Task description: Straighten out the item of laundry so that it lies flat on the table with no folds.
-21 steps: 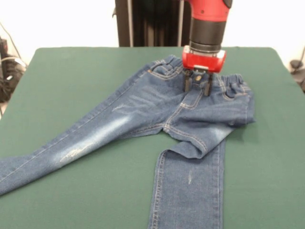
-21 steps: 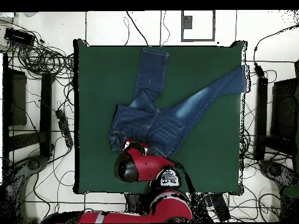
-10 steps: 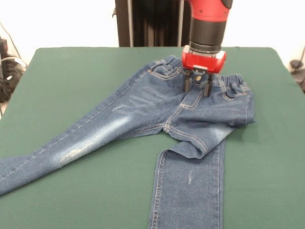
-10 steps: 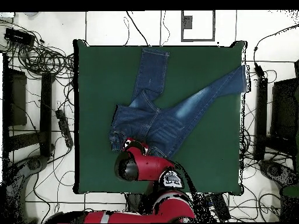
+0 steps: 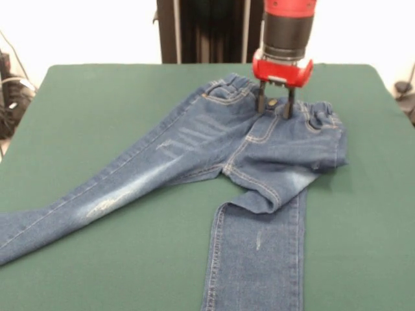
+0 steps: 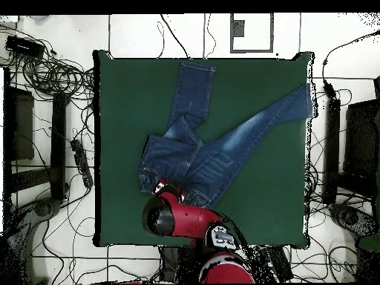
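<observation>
You see gripper point(image 5: 275, 103) at waistband of jeans point(image 5: 259, 152), jaws wide apart, straddling button, gripping nothing clearly. Jeans on green table point(image 5: 97, 103), one leg stretched sideways, other folded under at thigh.

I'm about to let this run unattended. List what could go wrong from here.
1. The gripper stands open over the waistband of the jeans; closing there may pinch only the top layer.
2. One leg is folded under at the hip; a waistband pull may leave that fold.
3. The other leg already reaches the table edge and could slide off.
</observation>
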